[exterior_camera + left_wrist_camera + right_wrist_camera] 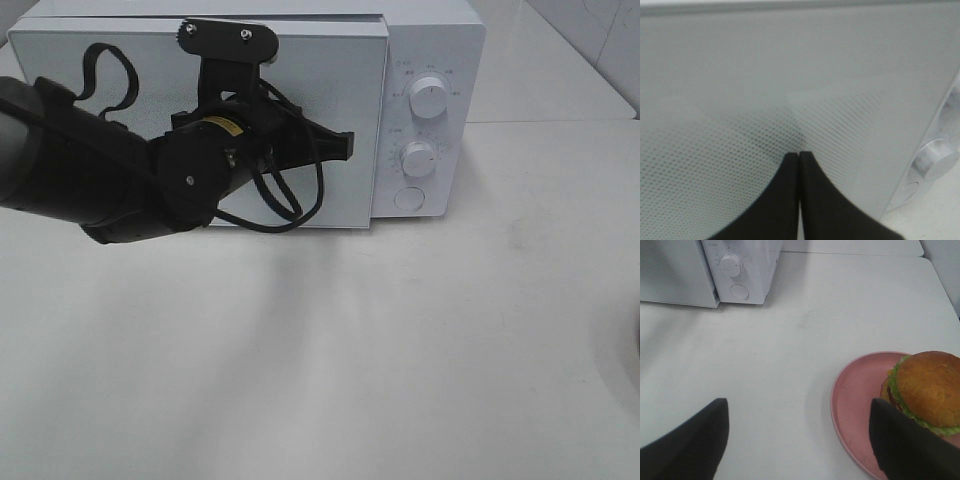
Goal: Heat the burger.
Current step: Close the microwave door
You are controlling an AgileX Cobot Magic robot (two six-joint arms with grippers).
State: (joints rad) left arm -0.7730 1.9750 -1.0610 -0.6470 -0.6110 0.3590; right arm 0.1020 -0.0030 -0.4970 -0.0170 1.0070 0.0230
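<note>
The burger (930,390), with a golden-brown bun and green lettuce, sits on a round pink plate (855,395) in the right wrist view only. My right gripper (797,412) is open and empty, just short of the plate, its right finger beside the burger. The white microwave (430,40) stands at the back of the table. My left gripper (345,146) is shut and empty, its tips (799,156) against the microwave's perforated door (790,75), close to the door's right edge. The right gripper does not show in the high view.
The microwave's control panel holds two knobs (429,99) (417,158) and a round button (409,198); the lower knob also shows in the left wrist view (938,161). The white table (330,360) stretches in front of the microwave. The microwave also shows in the right wrist view (755,270).
</note>
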